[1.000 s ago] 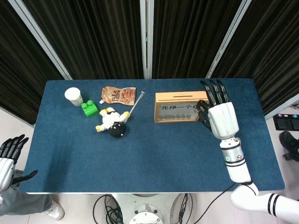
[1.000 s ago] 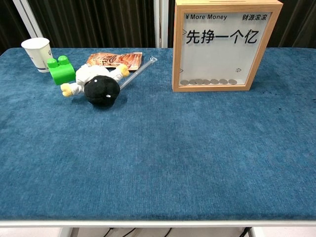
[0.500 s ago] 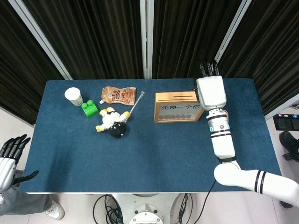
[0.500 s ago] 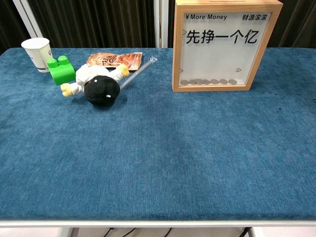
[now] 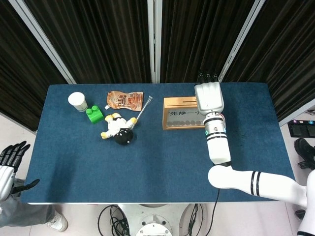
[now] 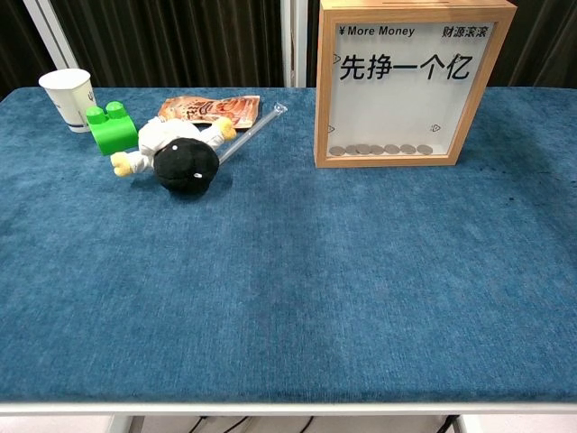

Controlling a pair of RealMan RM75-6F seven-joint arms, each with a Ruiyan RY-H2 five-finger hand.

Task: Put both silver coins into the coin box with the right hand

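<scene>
I have the right hand over the right end of the coin box, back of the hand toward the head camera and fingertips pointing away from me; from above I cannot tell whether the fingers are pinching a coin or are merely curled, since the palm side is hidden and the chest view does not show the hand at all. The box stands upright on the blue table, its slot along the top edge just left of the hand; a row of coins already lies at the bottom behind the clear front. I see no loose silver coin on the cloth, so one may be in the fingers. To do this well I would line the fingertips up with the slot, keep the coin edge-on, and lower slowly before letting go. The left hand hangs spread off the table's near left corner.
</scene>
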